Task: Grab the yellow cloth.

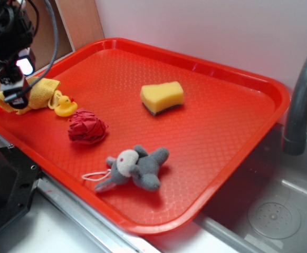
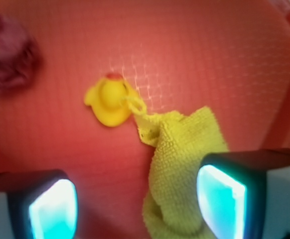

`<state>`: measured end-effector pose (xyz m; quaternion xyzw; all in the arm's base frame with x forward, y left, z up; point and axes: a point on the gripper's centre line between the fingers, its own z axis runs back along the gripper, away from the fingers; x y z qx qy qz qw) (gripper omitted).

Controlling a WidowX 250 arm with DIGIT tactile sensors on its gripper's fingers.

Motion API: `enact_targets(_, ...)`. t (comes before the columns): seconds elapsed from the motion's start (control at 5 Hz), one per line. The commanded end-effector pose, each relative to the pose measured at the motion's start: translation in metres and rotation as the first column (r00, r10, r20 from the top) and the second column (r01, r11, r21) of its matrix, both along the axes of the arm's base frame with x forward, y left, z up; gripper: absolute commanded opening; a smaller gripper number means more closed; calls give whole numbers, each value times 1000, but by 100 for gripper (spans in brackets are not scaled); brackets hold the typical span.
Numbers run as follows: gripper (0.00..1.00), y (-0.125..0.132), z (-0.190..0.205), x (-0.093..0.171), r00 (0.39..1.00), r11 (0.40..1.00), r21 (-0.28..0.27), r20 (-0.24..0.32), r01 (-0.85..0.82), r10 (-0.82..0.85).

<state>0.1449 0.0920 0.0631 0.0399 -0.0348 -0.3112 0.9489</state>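
The yellow cloth [image 1: 40, 93] lies bunched at the tray's far left corner, beside the small rubber duck [image 1: 64, 106]. My gripper [image 1: 15, 99] is above the cloth's left end. In the wrist view the gripper [image 2: 135, 206] is open, its two lit pads set wide apart. A fold of the yellow cloth [image 2: 180, 159] sits below them, toward the right pad [image 2: 220, 204]. The left pad [image 2: 53, 211] has bare tray in front of it. The cloth's lower end runs out of the wrist view.
The red tray [image 1: 232, 121] also holds a yellow sponge [image 1: 162, 97], a crumpled red cloth [image 1: 86, 127] and a grey plush toy [image 1: 135, 167]. A grey faucet [image 1: 303, 100] and a sink basin stand to the right. The duck [image 2: 110, 102] touches the cloth's corner.
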Motion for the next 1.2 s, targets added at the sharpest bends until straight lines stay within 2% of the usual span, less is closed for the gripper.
enact_targets(0.0,100,27,-33,8,999,983,184,-28,28,-23)
enact_targets(0.2,100,34,-46,6,998,972,234,-66,-8,24)
enact_targets(0.4,0,40,-52,8,995,963,270,-87,-24,50)
enact_targets(0.8,0,47,-51,10,990,949,309,-105,-60,97)
enact_targets(1.0,0,34,-40,16,970,953,249,-125,-172,208)
